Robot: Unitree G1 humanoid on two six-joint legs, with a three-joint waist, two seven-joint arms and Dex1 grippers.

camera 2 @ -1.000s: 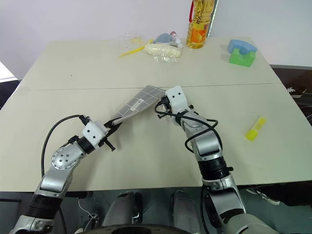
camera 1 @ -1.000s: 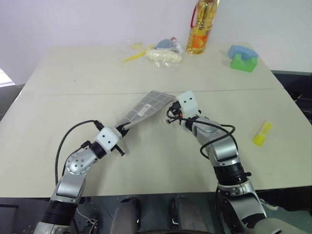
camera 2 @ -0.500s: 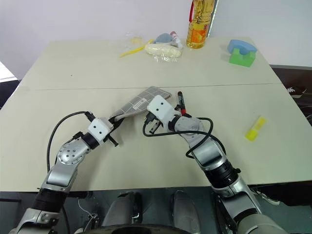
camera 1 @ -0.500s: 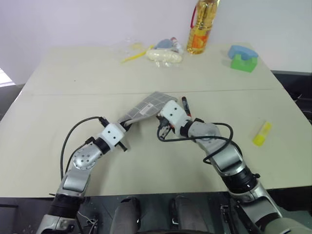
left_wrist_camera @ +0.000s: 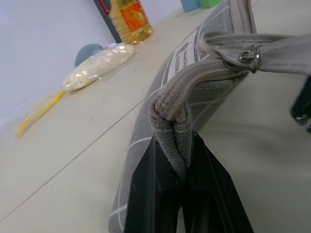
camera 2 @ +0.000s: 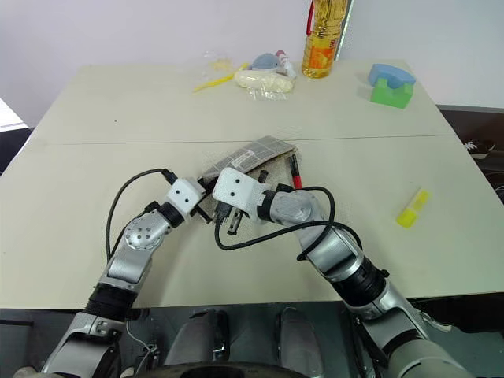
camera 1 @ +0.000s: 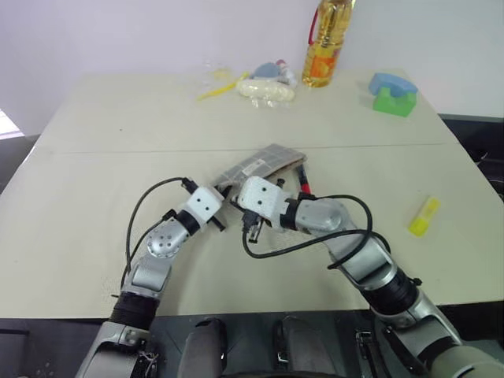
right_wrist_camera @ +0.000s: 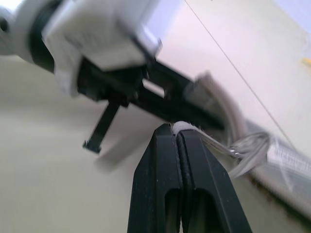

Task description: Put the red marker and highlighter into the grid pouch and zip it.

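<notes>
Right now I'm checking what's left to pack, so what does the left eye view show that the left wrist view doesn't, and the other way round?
Left eye view: the red marker lying beside the grid pouch and the highlighter far off toward the table's right edge. Left wrist view: the left jaws shut on the pouch's corner, with the zip pull up close. Both: the pouch, the oil bottle, a clear bag and a blue-and-green block.

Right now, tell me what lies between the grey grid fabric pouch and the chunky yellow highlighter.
In the left eye view, the red marker lies beside the grey grid pouch; past it, bare tabletop runs to the yellow highlighter.
</notes>
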